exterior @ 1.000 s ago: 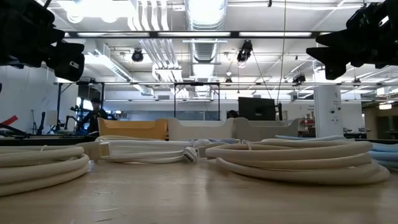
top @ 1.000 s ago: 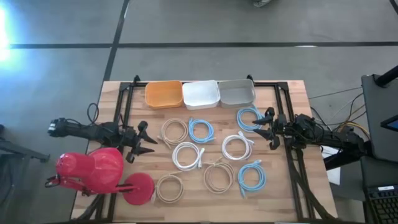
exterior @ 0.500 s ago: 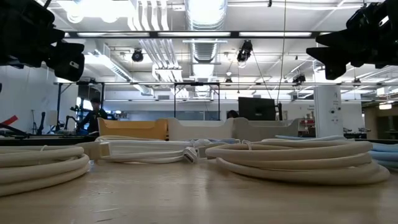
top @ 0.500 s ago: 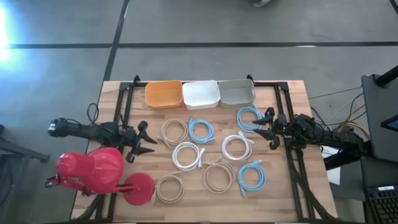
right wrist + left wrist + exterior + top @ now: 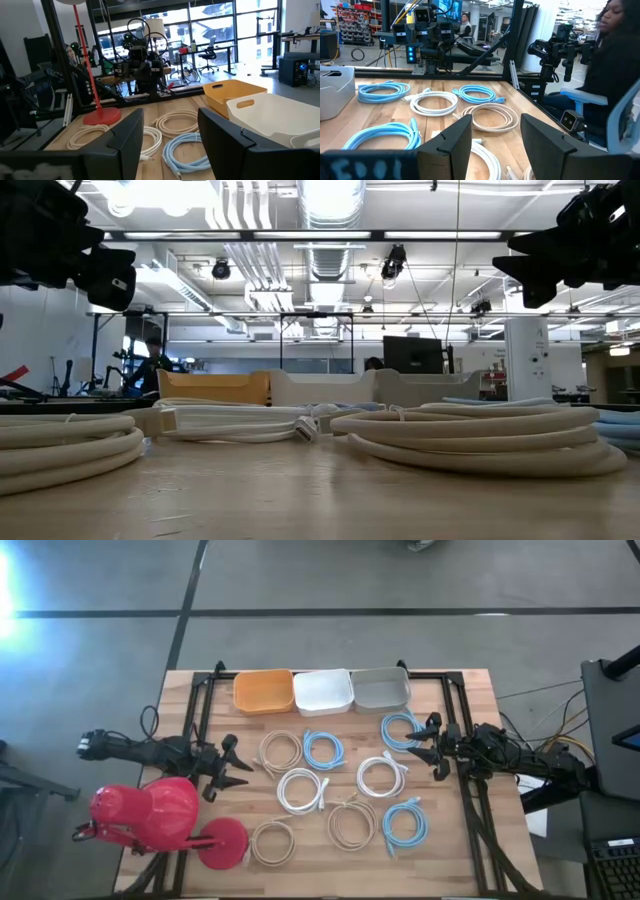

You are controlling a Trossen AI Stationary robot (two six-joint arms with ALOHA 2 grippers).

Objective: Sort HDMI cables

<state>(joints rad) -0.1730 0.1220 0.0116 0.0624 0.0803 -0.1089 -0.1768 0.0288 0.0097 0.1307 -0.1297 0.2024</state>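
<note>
Several coiled HDMI cables lie flat on the wooden table: beige ones [image 5: 281, 751] [image 5: 352, 824] [image 5: 271, 842], light blue ones [image 5: 323, 748] [image 5: 402, 730] [image 5: 404, 824], and white ones [image 5: 302, 790] [image 5: 381, 776]. My left gripper [image 5: 228, 768] hovers open and empty at the table's left, just left of the beige coil. My right gripper [image 5: 430, 745] hovers open and empty at the right, beside the far-right blue coil. Both hang well above the table in the low view, the left gripper [image 5: 60, 240] and the right gripper [image 5: 575, 245].
Three tubs stand in a row at the far edge: orange [image 5: 264, 691], white [image 5: 323, 691], grey [image 5: 380, 688]. A red lamp-like object [image 5: 150, 815] with a round red base [image 5: 222, 843] sits at the near left corner. A person sits beyond the table in the left wrist view [image 5: 620, 60].
</note>
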